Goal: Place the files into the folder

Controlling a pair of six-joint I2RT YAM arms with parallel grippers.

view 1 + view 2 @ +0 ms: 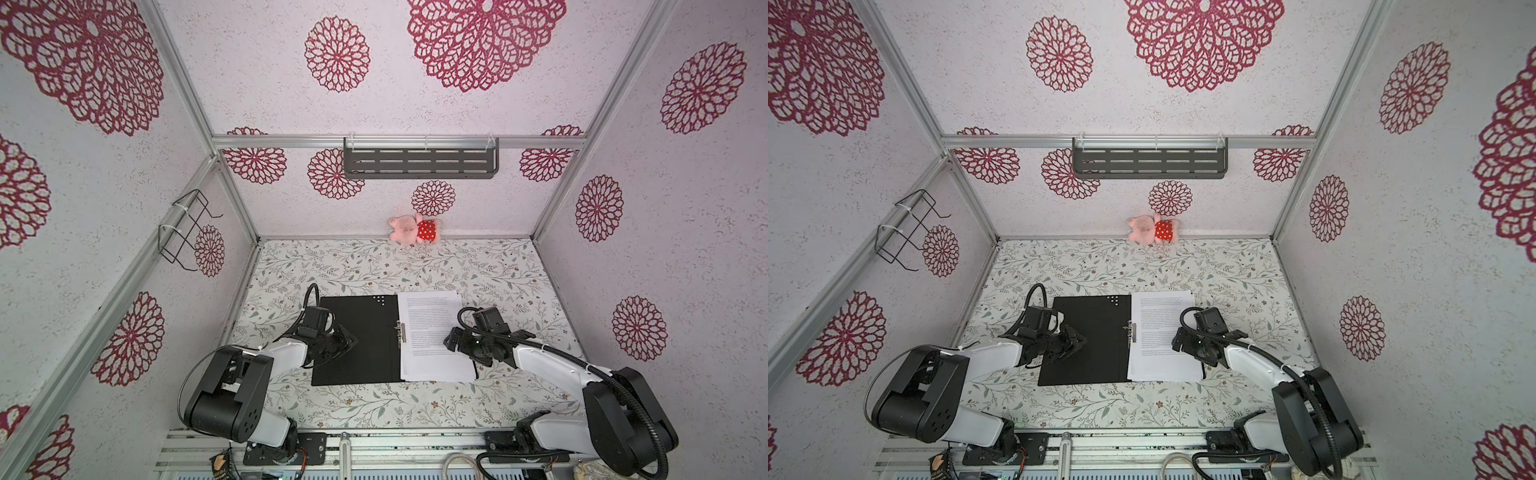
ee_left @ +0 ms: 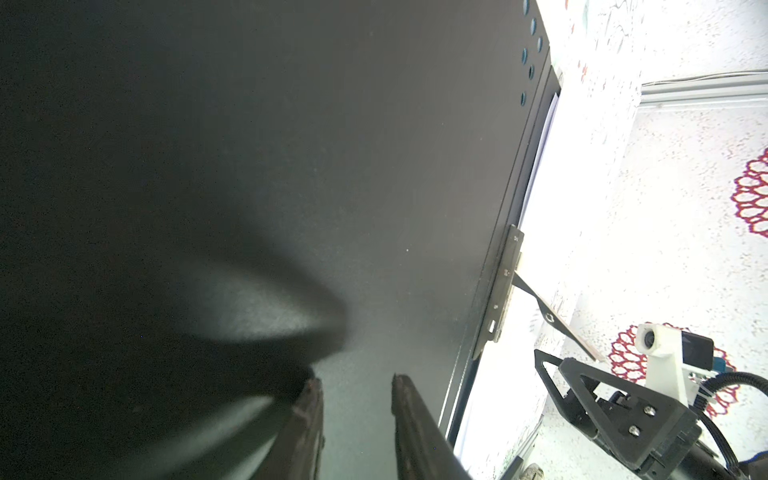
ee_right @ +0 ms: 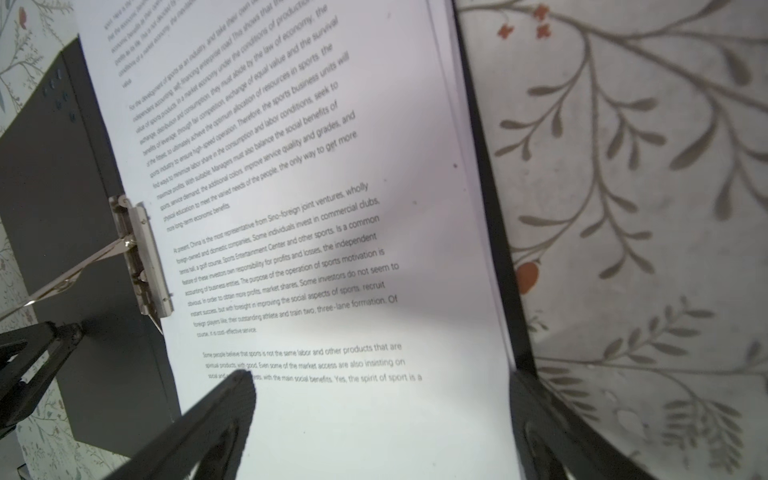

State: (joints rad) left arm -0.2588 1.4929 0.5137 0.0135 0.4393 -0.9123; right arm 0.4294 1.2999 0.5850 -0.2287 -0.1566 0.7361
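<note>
The folder (image 1: 365, 316) lay open on the tabletop (image 1: 374, 407), spine running away from the robot. The files (image 1: 428, 316) rested on its right half, beneath the wide-open, empty right end effector (image 1: 448, 341). The left end effector (image 1: 352, 340), narrowly parted and empty, stood over the bare left cover.

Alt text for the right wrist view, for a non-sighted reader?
Printed white files lie inside the open black folder, beside its metal spine clip, on a floral tablecloth. The right tool, open wide, is poised over the top page.
</note>
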